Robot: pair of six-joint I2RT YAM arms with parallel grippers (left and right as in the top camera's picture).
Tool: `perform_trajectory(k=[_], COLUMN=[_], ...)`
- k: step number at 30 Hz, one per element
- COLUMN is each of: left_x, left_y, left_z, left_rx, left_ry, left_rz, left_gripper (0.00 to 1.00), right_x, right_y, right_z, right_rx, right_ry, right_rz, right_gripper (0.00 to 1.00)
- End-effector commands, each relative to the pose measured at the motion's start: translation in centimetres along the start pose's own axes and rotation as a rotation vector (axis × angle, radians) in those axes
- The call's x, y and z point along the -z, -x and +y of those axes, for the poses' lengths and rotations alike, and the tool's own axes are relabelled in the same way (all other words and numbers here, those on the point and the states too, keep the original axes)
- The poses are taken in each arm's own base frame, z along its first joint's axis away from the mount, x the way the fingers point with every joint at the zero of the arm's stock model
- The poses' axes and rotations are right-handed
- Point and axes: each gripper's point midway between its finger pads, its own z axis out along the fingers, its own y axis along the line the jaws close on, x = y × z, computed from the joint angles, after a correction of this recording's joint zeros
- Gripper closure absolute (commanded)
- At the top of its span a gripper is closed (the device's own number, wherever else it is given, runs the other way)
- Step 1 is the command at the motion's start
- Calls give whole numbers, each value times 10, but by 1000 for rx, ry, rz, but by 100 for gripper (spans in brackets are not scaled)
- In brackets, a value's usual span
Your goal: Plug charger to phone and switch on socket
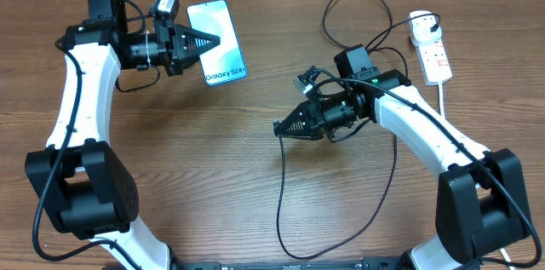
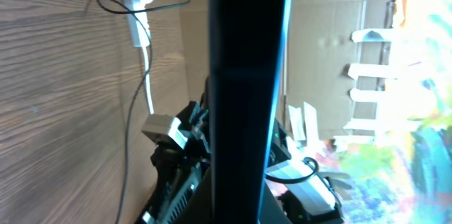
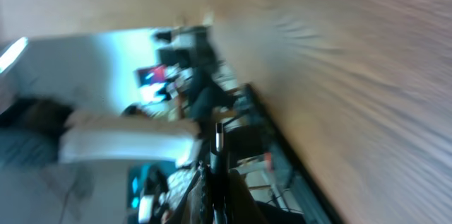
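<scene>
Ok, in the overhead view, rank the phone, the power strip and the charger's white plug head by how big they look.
Largest: the phone, though the left hand holds it, possibly nearer the camera.
Middle: the power strip.
Smallest: the charger's plug head, clearly.

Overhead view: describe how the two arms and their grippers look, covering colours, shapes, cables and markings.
The left arm and right arm match: smooth white links between bulky black joint housings. The left gripper and right gripper are black and taper to two fingers. A thin black cable runs along the left arm. A green light glows on the right arm. No markings are readable.
</scene>
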Motion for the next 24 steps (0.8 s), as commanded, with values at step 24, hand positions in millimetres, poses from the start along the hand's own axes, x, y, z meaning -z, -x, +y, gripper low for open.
perform_trajectory(k=[24], left_x=[-38], left_y=[-22], left_z=[-20], left_rx=[-36], left_ry=[-67], left_rz=[115], left_gripper=[96], right_x=[3], right_y=[9], right_z=[79], right_rx=[397], right_ry=[297], right_rz=[50], right_gripper=[96])
